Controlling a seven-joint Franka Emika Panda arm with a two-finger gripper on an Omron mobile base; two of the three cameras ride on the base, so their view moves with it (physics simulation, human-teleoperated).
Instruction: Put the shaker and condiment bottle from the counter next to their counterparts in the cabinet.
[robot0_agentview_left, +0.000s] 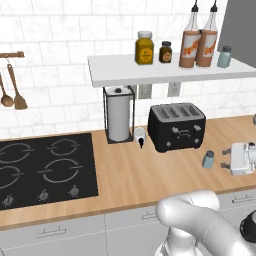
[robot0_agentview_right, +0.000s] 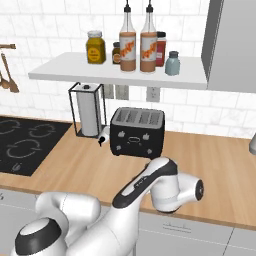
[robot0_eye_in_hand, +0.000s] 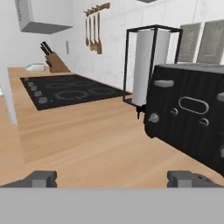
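The worktop carried a black hob well to the left of the toaster. The shelf hung above the toaster, holding two sauce bottles side by side, touching or nearly so, with a shaker just right of them. A paper-towel holder stood just left of the toaster. A second shaker sat on the worktop, in front of the toaster's right end. The tool lay level just right of that shaker, its fingers spread wide and holding nothing.
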